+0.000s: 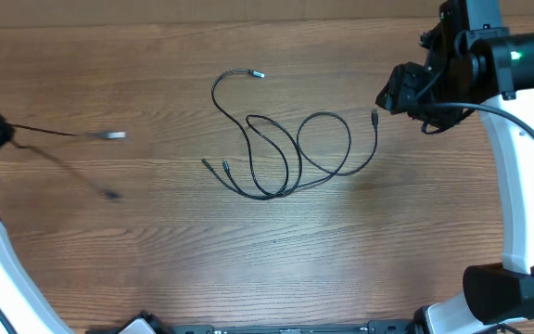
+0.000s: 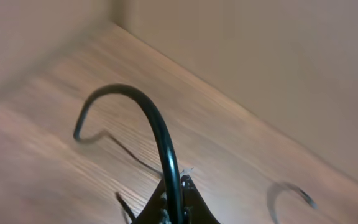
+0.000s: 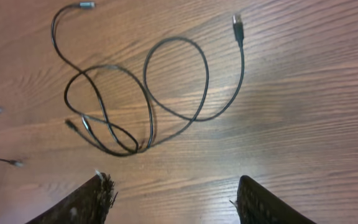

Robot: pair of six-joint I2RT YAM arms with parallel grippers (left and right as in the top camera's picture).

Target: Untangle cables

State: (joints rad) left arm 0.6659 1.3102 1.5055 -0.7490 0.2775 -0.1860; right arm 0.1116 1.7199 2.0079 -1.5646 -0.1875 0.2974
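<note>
Two tangled cables lie on the table; seen from overhead, they are at 8 o'clock from the right gripper. Left wrist view: the left gripper pinches a third cable. Right wrist view: jaws wide apart, cables toward 12 o'clock.

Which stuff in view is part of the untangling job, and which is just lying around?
Job:
- tangled cables mid-table
- one cable pinched in the shut left tool
- right tool, open and empty

Not the job:
- table
- wall
</note>
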